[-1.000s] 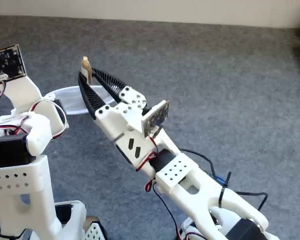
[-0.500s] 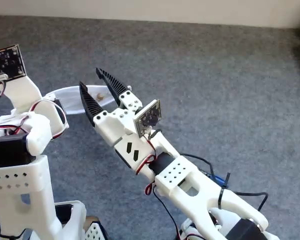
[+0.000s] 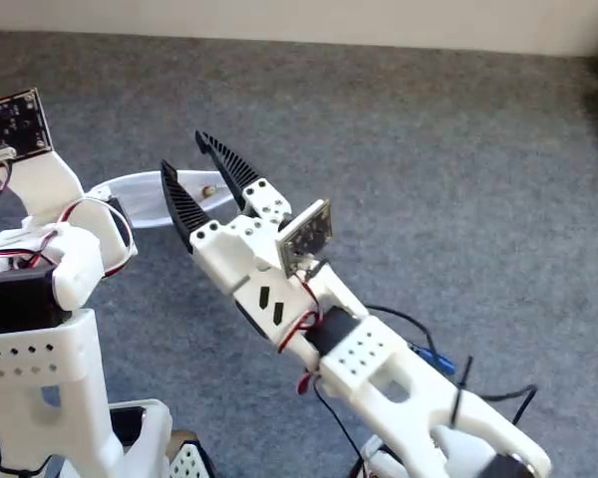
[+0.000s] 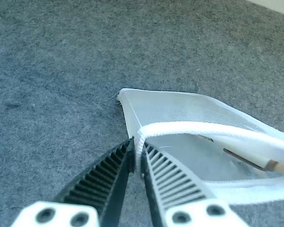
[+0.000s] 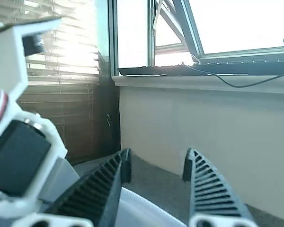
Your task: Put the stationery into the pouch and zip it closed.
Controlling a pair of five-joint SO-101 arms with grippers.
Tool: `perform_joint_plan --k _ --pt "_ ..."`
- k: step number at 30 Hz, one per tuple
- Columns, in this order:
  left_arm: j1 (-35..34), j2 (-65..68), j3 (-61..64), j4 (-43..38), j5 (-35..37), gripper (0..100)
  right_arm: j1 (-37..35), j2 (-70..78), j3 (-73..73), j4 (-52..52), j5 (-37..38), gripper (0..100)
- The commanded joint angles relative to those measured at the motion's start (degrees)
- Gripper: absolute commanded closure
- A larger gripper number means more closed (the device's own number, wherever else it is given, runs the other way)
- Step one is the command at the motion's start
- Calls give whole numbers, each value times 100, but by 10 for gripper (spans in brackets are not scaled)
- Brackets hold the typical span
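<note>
Pouch [image 3: 140,191] held up off grey mat [image 3: 429,129], white mesh, mouth gaping, not zipped. Left gripper [image 4: 136,147] clamped on pouch [image 4: 180,111] rim, jaws all but closed, white rim band pinched between the toothed tips, close to a pouch corner. Rest of pouch stretching away ahead of those tips and off to one side, rim standing up in a loop just past the fingers. Pencil [image 4: 253,163] inside pouch, seen through the mesh, brown shaft with pale end, well out from left gripper, not touching it.

Right gripper [image 3: 183,154] part open, holding nothing, black toothed jaws spread in a V over the pouch mouth. In high view, pale pencil [image 3: 208,189] end showing in the gap between those jaws, lower than them, apart from both. Pouch under and just ahead of right gripper, its other end tucked behind left arm [image 3: 50,269]. Right arm [image 3: 379,358] slanting across the mat toward the pouch.

From right wrist: right gripper [image 5: 156,158] jaws parted, nothing between them, white pouch [image 5: 146,210] rim just below, left arm [image 5: 19,142] close beside. Whether right jaws touch the pouch: cannot tell.
</note>
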Motion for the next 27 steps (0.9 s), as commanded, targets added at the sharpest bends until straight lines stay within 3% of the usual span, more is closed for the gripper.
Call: perform_joint_plan --k 1,9,15,23,27 --pt "-119 -92 -40 -105 -53 993 -31 -963 -127 1481 -88 828" --pt "-119 -92 -40 -105 -53 993 -4 -1719 -1367 4980 -79 828" --pt "-119 -92 -40 -105 -53 993 435 -1719 -2044 7354 -53 828" --pt "-119 -92 -40 -105 -53 993 1077 -1710 -2053 8954 18 828" --pt "-119 -92 -40 -105 -53 993 1262 -1578 -1666 9411 598 828"
